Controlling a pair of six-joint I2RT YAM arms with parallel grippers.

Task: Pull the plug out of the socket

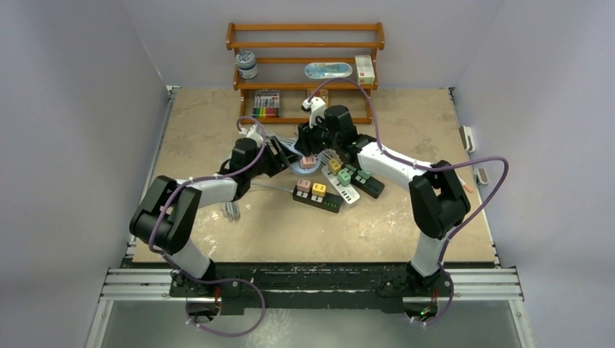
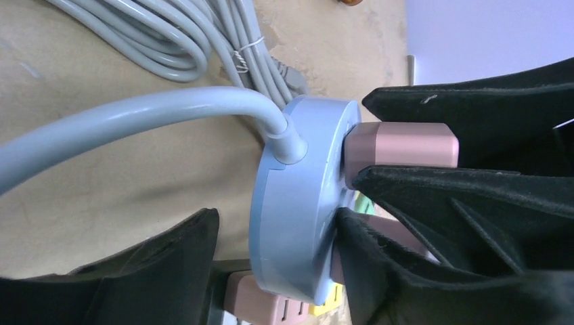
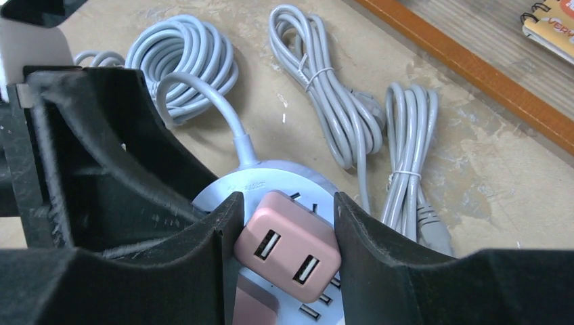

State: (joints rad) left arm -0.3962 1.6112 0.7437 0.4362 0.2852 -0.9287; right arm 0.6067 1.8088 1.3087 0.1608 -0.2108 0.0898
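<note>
Right claw [image 3: 284,211] clamped on rounded pink two-port plug [image 3: 288,254] in blue socket [image 3: 271,177]; left claw [image 2: 277,218] apart around socket.

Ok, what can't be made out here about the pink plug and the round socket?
Prongs of the pink plug: both wrist views, hidden where it meets the round socket, with the right claw closed on its sides.
Grip of the left claw on the round socket: left wrist view, contact cut off by the bottom edge.
Top view: both are too small, and the claws overlap them.
</note>
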